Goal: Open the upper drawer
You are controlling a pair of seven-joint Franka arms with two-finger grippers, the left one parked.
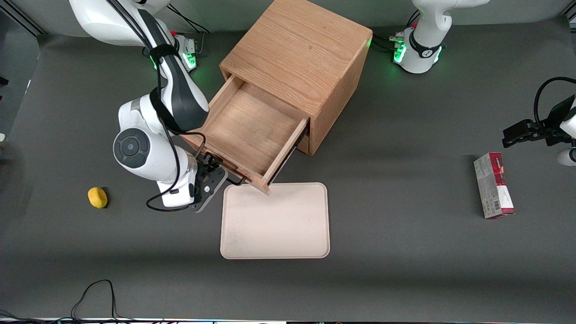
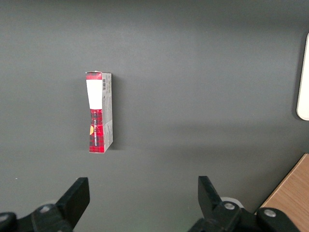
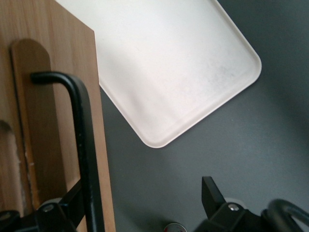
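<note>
The wooden cube cabinet (image 1: 297, 49) stands at the middle of the table. Its upper drawer (image 1: 252, 130) is pulled well out toward the front camera, showing a bare light-oak inside. The drawer's front panel (image 3: 48, 121) carries a long black wire handle (image 3: 84, 145). My right gripper (image 1: 215, 167) is at that front panel, at the working arm's end of the handle (image 1: 237, 182). In the right wrist view the gripper (image 3: 142, 205) is open: the handle bar runs close by one finger (image 3: 72, 198), and the other finger (image 3: 212, 193) stands apart over the dark table. The lower drawer is hidden.
A beige tray (image 1: 274, 220) lies just nearer the front camera than the drawer; the drawer's corner overhangs its rim (image 3: 169, 63). A yellow object (image 1: 97, 197) lies toward the working arm's end. A red box (image 1: 492, 184) lies toward the parked arm's end, also seen in the left wrist view (image 2: 99, 113).
</note>
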